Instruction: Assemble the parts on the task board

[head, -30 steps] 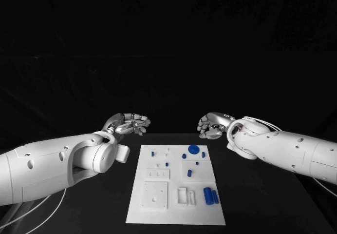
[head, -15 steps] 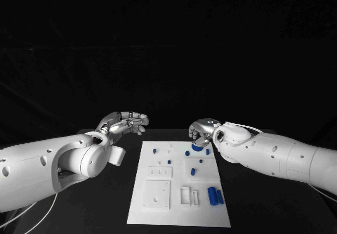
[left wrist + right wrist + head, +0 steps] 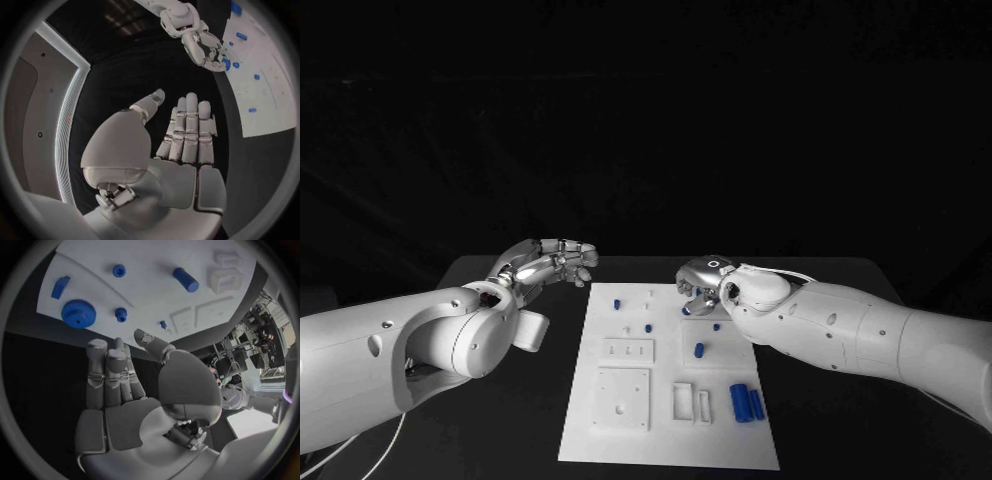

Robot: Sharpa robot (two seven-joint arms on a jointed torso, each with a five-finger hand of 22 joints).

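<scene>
The task board [image 3: 635,400] is a flat white rectangular plate lying in the lower middle of the head view on the black table [image 3: 877,300], with white trays and plates standing on its matte surface. Small glossy blue parts sit on it: two short cylinders [image 3: 747,403] side by side near its lower right, a peg [image 3: 700,350] at mid-board, and smaller studs [image 3: 617,303] toward the far end. In the right wrist view a round blue disc [image 3: 79,313] with a raised hub lies at the upper left, by the board's edge. The right hand [image 3: 702,282], silver and jointed, hangs over the board's far right corner, fingers curled, holding nothing. The left hand [image 3: 554,262] hovers left of the board, released, fingers partly curled.
</scene>
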